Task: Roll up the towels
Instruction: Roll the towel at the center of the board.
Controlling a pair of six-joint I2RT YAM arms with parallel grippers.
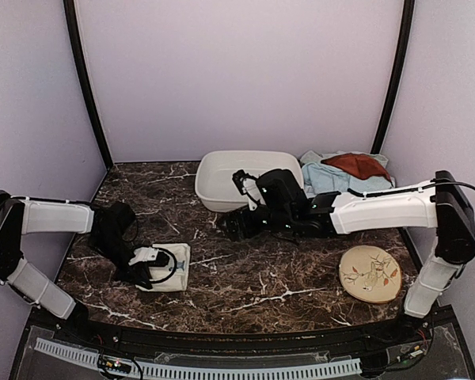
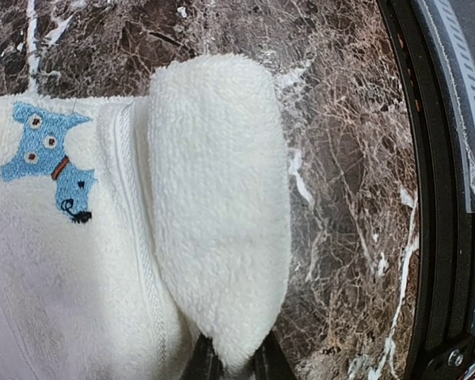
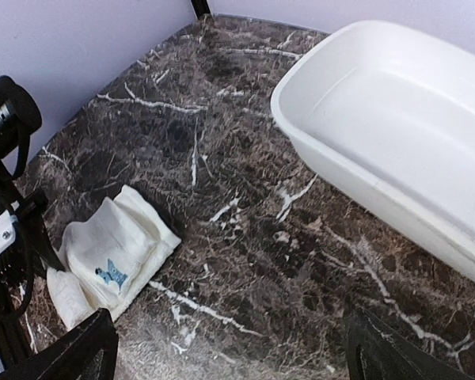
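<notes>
The left tool (image 2: 231, 366) is clamped on the folded-over end of the cream towel (image 2: 214, 198). The towel lies on the desk (image 2: 340, 198) at the left, with its blue dog mark (image 2: 51, 158) facing up. The right tool (image 3: 229, 336) stands wide apart, holding nothing, above the desk between that towel and the white basin (image 3: 356, 178). A light blue towel (image 1: 321, 180) and a rust-brown towel (image 1: 356, 165) lie heaped by the basin's right end.

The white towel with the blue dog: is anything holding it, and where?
Yes: the left gripper, jaws shut, pinches the white towel by the tip of its folded-over flap. The right gripper is open, holding nothing.
</notes>
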